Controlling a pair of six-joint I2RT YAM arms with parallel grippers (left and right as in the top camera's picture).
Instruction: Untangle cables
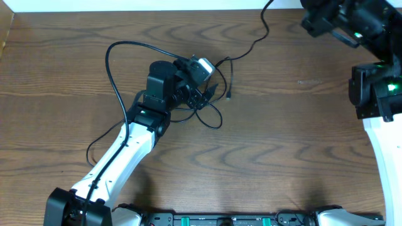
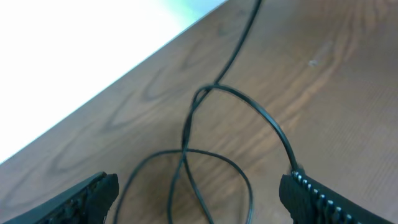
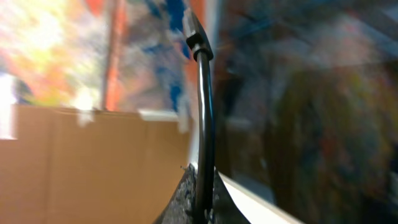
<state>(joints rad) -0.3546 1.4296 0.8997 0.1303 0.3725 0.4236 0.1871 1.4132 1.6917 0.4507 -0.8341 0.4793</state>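
The cables [image 2: 202,93] lie in one loose black tangle near the middle of the desk [image 1: 282,144], directly under the left fingers [image 1: 206,94]. These are spread wide and grip nothing. In the left wrist view the crossing point of the strands sits ahead of the fingers and midway between them. The strands there run mostly lengthwise, away from the wrist, so closing would likely catch them across their width. One strand arcs over to lie below the right-hand finger. From the crossing a single strand leads off toward the far right corner of the desk, where the right arm is. The right fingers [image 3: 200,193] are closed on a black cord [image 3: 205,112] that rises straight out of them to a plug [image 3: 194,37]; whether it is that same strand I cannot tell. The left arm is plainly the nearer to the tangle, and the right is well apart from it. Counted: one tangle, at least two strands crossing in it, though the exact number of cables is not clear. One free plug end [image 1: 230,97] lies just right of the knot.
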